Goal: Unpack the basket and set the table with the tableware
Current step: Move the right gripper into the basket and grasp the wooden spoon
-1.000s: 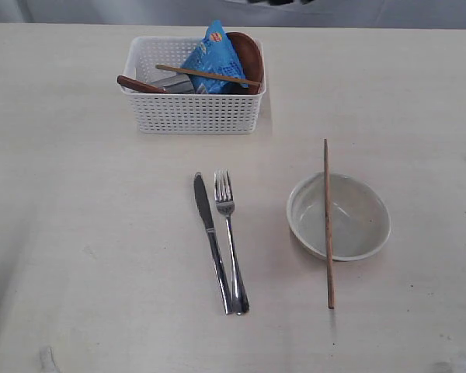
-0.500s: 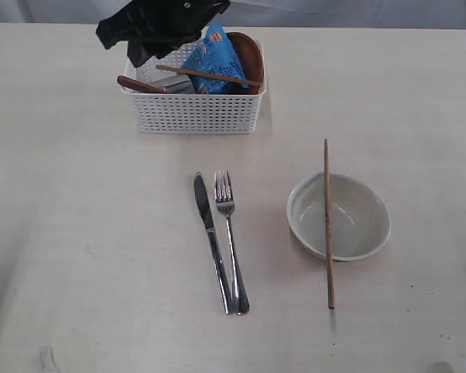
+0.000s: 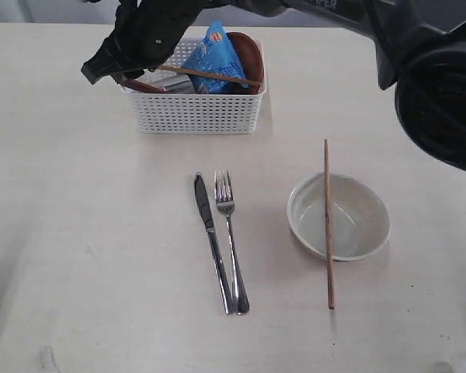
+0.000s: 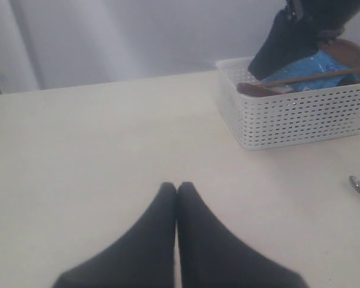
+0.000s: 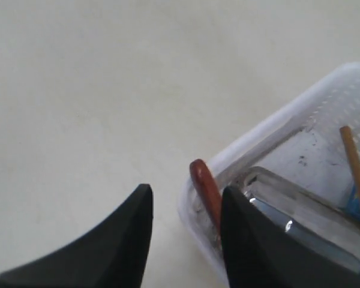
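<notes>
Over the whole table [image 3: 78, 233]: the white basket [image 3: 194, 113] sits near the far edge, with a blue snack packet [image 3: 213, 54], a brown plate [image 3: 248, 53], one chopstick [image 3: 210, 75] lying across the top and a wooden spoon [image 3: 140, 85] poking out at the left corner. The right arm reaches across from the right side, and the right end effector [image 3: 101, 70] hangs right at that left corner. Nearer to me, a knife [image 3: 211, 245] and fork [image 3: 230, 241] lie side by side, almost touching. To their right is a cream bowl [image 3: 373, 233] with the other chopstick [image 3: 328, 225] laid across its rim.

From the left wrist camera: the left end effector [image 4: 177, 191] has its tips pressed together on nothing, well above bare table and well apart from the basket.

From the right wrist camera: the right end effector [image 5: 187, 195] is spread. The end of the spoon handle sits in the gap, close beside one finger [image 5: 240, 228]. I can't tell if it's touching. A steel cup [image 5: 300, 222] lies in the basket right next to the spoon.
</notes>
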Controlling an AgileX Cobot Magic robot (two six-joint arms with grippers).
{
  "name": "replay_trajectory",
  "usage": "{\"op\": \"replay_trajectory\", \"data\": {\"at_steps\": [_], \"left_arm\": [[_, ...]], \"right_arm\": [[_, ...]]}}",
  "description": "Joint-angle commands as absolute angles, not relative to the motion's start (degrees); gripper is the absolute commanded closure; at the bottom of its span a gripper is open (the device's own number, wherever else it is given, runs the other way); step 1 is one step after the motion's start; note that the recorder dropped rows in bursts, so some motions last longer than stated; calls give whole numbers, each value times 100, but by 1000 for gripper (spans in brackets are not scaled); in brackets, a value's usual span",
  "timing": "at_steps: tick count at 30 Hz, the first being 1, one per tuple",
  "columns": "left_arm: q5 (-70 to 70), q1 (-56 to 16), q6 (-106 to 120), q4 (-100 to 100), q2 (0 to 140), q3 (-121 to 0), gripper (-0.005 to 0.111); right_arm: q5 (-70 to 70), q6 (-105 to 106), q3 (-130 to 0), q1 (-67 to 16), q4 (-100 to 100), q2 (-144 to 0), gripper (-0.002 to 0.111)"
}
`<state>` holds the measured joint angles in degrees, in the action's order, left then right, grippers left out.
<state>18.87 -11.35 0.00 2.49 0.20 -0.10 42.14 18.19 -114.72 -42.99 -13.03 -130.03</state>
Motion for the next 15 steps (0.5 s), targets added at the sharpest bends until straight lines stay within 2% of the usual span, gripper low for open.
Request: {"op": "replay_trajectory", "data": {"at_steps": [1, 15], "left_arm": [[1870, -1121, 0, 276, 0, 0, 107], [1870, -1121, 0, 276, 0, 0, 107]], "right_arm": [[4003, 1790, -11528, -4292, -1000, -13032, 71], [3793, 1926, -11528, -4306, -1000, -13319, 71]]}}
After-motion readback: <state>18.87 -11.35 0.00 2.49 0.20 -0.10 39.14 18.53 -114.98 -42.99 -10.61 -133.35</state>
